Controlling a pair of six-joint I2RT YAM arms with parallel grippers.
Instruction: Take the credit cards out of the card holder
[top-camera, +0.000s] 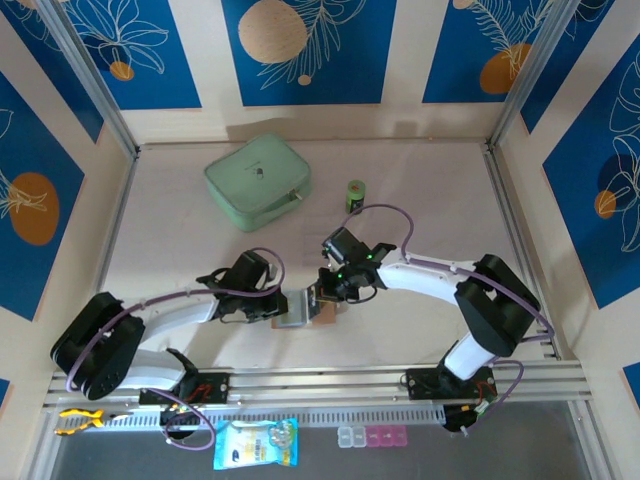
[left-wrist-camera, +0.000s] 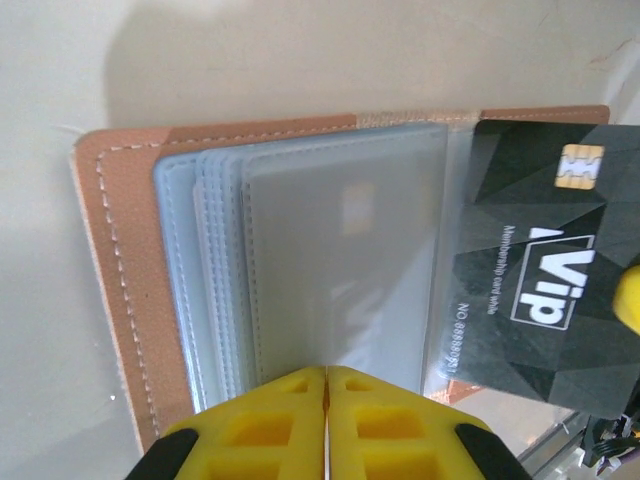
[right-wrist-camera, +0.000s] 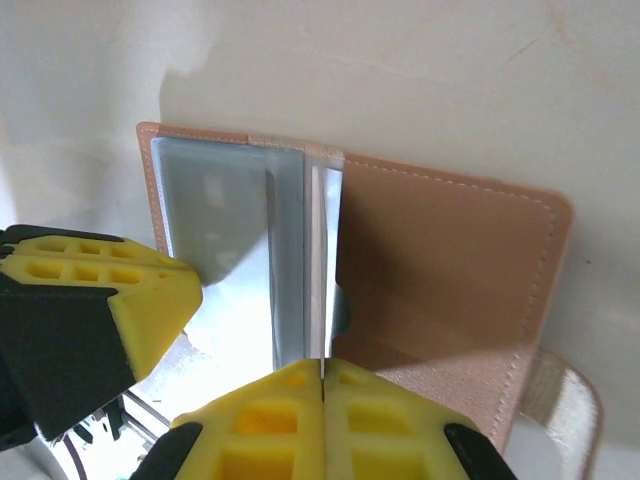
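Work is centred on the card holder, which is laid open and flat on the table between the two arms. The left gripper is closed tight on the near edge of the stack of clear grey sleeves. By this pinch the holder is judged to be pinned down, so that it is not dragged along when a card is pulled.

The right gripper is likewise closed, its fingers pressed together on a thin sheet seen edge-on beside the tan cover. In the left wrist view a yellow fingertip is seen at the outer edge of the black card, so that sheet is taken to be this card. The card is mostly drawn out sideways, with one end tucked under a sleeve's edge. A straight pull away from the left gripper is judged to be needed to free it.

On the card, "VIP" is printed in large white letters, with a small line beside it that appears to read "Membership card title". A number starting "NO." with a run of eights is printed nearby; its last digits cannot be made out. A gold chip is set near one corner. Whether other cards are left in the sleeves cannot be told.
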